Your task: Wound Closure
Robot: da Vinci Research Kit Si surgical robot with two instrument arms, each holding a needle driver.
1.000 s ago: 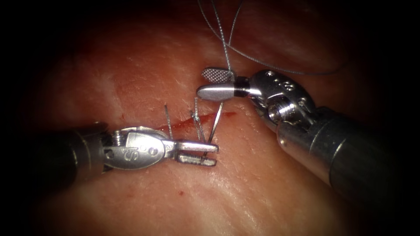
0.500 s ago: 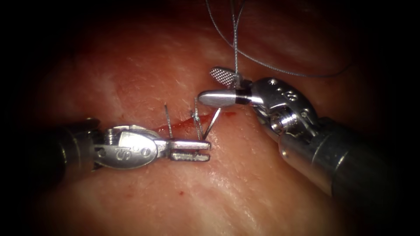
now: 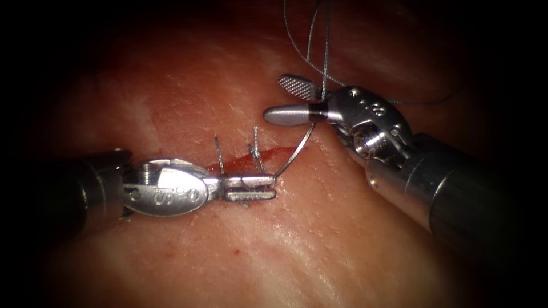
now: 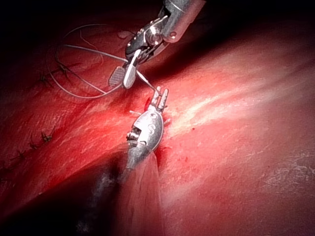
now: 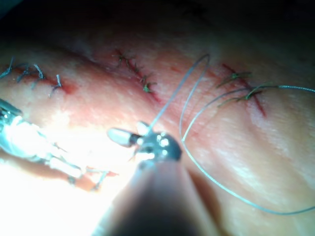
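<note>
A: L tool, what's it got?
B: The left end effector has its flat, slim jaws slightly apart, at the grey thread. From there the thread runs up and away toward the hinge of the right end effector.
A: And the R one?
B: Jaws spread, clamping nothing. One shows a cross-hatched gripping face, the other a rounded, shiny back. The thin grey thread runs up through the gap near their hinge, then loops off loosely behind the tool.
A: Is the needle in the tissue?
B: Can't tell, I don't see it. The thread between the tools looks clear of the surface, passing over the right end of the red slit-like cut.
A: Why hold the L tool there?
B: My read: the small gap leaves the thread free, and the open R jaws sit further up w/ the thread slack, so nothing drags.
A: Anything else close by?
B: A knotted stitch just beyond the L jaws, w/ a short stiff thread end beside it. The pale pink glistening tissue looks wet, soft and finely creased.
</note>
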